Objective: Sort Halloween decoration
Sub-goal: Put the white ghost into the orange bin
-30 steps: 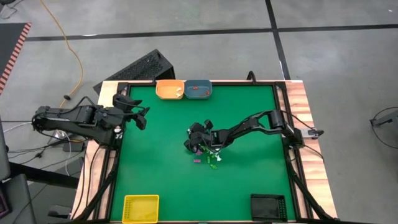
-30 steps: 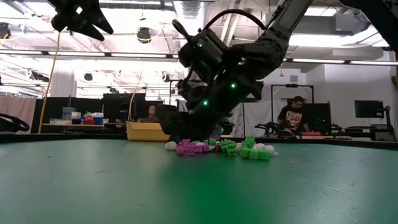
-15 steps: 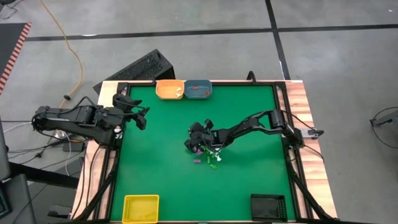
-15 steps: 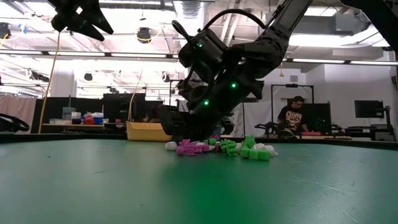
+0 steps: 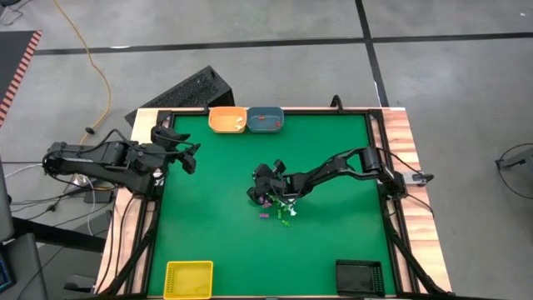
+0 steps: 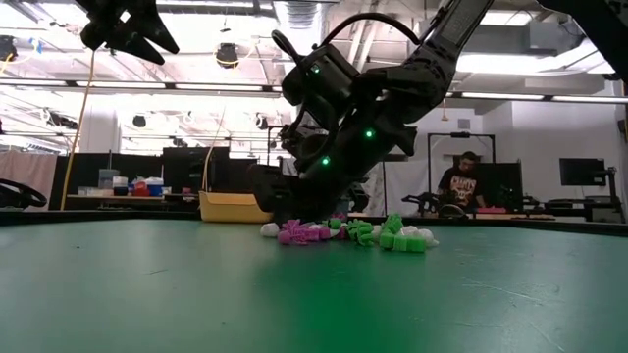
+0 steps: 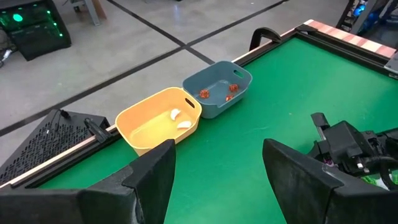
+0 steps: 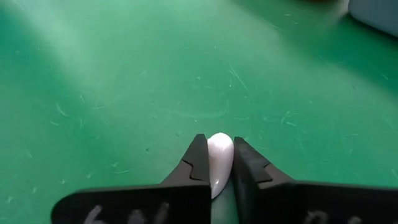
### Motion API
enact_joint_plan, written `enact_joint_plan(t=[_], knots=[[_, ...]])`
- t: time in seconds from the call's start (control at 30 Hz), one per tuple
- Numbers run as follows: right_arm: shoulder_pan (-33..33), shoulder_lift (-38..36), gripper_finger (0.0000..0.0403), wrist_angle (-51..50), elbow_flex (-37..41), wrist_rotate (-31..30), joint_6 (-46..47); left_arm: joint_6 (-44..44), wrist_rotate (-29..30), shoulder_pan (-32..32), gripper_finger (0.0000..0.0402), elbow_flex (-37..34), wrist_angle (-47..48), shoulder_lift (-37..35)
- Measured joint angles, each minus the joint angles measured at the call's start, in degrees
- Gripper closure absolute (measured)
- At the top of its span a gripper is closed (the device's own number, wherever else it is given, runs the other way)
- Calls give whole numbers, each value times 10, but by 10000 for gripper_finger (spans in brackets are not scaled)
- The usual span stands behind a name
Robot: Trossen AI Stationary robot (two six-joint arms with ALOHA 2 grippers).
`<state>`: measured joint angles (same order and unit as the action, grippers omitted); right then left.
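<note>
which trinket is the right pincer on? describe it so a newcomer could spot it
Start at the green table, then go to the small pile of trinkets near its middle, where the right pincer reaches down. Pinched between its fingertips is a white trinket, smooth and teardrop-shaped, unlike the purple and green pieces beside it.

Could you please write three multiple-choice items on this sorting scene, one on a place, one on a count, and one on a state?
1. Where does the yellow tray sit in the high view?
A. at the table's near left corner
B. beside the blue tray
C. at the table's middle

2. How many orange-red trinkets lie in the blue tray?
A. none
B. three
C. seven

3. What is the right gripper doing?
A. standing open over the black tray
B. shut on a white trinket
C. holding a green trinket

Answers: 1 A, it fills the corner opposite the orange tray. 2 B, the left wrist view shows three. 3 B, its fingers pinch the white trinket on the mat.
</note>
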<state>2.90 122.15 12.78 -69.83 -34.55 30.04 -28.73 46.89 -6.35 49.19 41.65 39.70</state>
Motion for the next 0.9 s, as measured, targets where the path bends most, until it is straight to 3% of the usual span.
enact_joint_plan(t=[0.43, 0.9], knots=[[-8, 2, 375, -4, -35, 12, -7, 0, 5, 0, 170, 0, 0, 0], [-50, 2, 375, -3, -120, 38, -137, 0, 5, 0, 170, 0, -10, 0]])
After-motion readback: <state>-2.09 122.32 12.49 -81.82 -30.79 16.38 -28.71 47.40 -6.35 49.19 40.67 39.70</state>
